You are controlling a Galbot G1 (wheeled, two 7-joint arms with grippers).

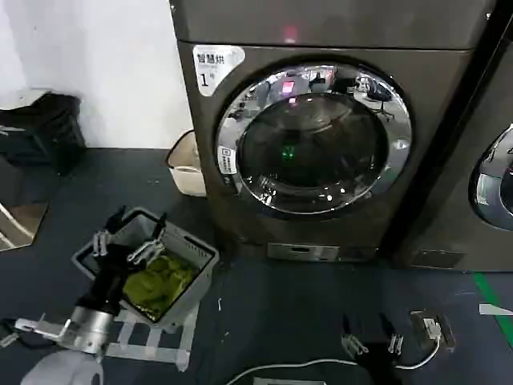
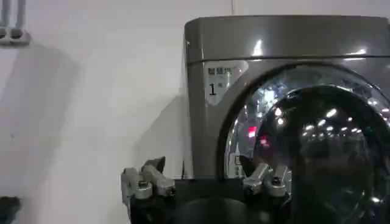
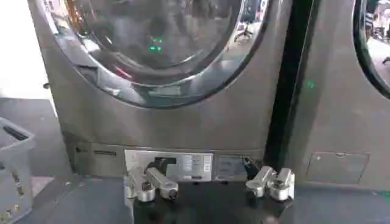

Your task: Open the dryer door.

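On the front of the dark grey-brown machine [image 1: 321,144] labelled "1", the round chrome-ringed dryer door [image 1: 314,138] with dark tinted glass sits closed.

Low at the left, the left gripper [image 1: 128,239] hovers, fingers spread wide and empty, over a grey basket [image 1: 200,277] of green cloth [image 1: 158,281] on the dark floor [image 1: 280,313]. The right gripper [image 1: 373,345] waits low before the machine, also spread wide and empty.
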